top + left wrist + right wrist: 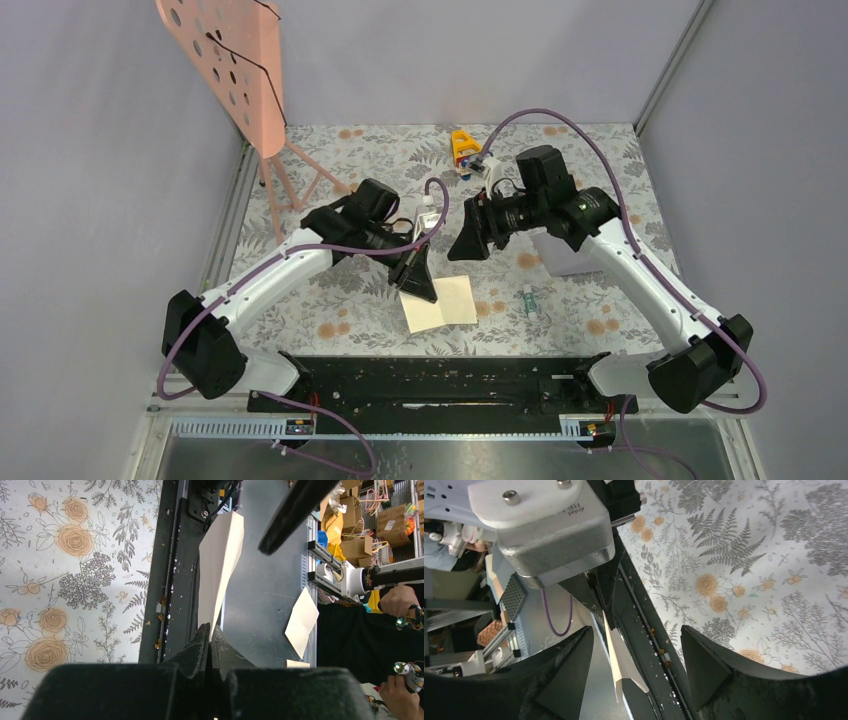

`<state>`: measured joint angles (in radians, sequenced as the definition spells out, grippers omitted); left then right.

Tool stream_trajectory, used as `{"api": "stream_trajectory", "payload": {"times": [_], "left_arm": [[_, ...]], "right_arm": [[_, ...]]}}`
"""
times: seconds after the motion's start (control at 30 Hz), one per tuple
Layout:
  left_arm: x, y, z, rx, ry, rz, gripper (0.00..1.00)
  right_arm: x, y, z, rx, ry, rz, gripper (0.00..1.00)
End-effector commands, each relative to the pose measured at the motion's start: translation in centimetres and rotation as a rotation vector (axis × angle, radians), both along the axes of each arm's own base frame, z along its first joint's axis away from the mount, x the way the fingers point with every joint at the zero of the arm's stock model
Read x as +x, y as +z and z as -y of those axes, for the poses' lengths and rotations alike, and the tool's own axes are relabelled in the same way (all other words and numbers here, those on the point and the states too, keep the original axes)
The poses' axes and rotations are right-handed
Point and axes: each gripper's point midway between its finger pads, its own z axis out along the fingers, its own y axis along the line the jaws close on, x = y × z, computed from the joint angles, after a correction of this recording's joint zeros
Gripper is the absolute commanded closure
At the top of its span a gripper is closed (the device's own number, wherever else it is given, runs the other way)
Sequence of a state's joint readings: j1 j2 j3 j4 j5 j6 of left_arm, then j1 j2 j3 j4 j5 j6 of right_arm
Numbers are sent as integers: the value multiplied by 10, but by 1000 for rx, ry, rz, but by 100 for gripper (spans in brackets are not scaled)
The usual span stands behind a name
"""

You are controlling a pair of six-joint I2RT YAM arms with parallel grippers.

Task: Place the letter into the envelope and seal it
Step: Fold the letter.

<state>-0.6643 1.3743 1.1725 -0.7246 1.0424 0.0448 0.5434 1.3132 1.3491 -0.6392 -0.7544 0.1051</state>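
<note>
The letter [445,303], a cream folded sheet, hangs lifted over the table's near middle. My left gripper [414,281] is shut on its upper left edge. In the left wrist view the letter [220,562] stands edge-on out of the closed gripper [211,630]. My right gripper [468,236] is open, just up and right of the letter. In the right wrist view the letter's edge [624,662] lies between the spread fingers of that gripper [636,647], touching neither. The grey-lilac envelope [560,257] lies flat on the table, partly hidden under the right arm.
A small white tube [531,300] lies right of the letter. A yellow and orange object [462,147] sits at the back middle. A pink perforated stand [232,60] rises at the back left. The black base rail [440,380] runs along the near edge.
</note>
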Motion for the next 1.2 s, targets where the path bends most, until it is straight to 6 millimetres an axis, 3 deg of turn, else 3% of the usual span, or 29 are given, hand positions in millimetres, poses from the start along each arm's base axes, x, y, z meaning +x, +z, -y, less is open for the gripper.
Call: {"api": "stream_trajectory", "payload": {"times": [0.0,0.27,0.43,0.73,0.77,0.9,1.0,1.17], "left_arm": [[1,29,3,-79,-29,78,100],[7,41,7,-103,-19,101,100],[13,46,8,-112,7,136,100],[23,45,4,-101,56,135,100],[26,44,2,-96,68,136,100],[33,45,-4,-100,90,146,100],[31,52,-4,-122,75,155,100],[31,58,-7,-128,88,189,100]], "right_arm": [[-15,2,-8,47,78,-34,29],[-30,-19,-10,105,81,-123,32],[-29,-27,-16,159,43,-180,53],[-38,-6,-26,323,75,-239,74],[-41,-2,-26,347,91,-253,71],[-51,15,-27,455,159,-296,37],[-50,16,-28,483,169,-322,28],[-23,4,-24,474,27,-321,21]]}}
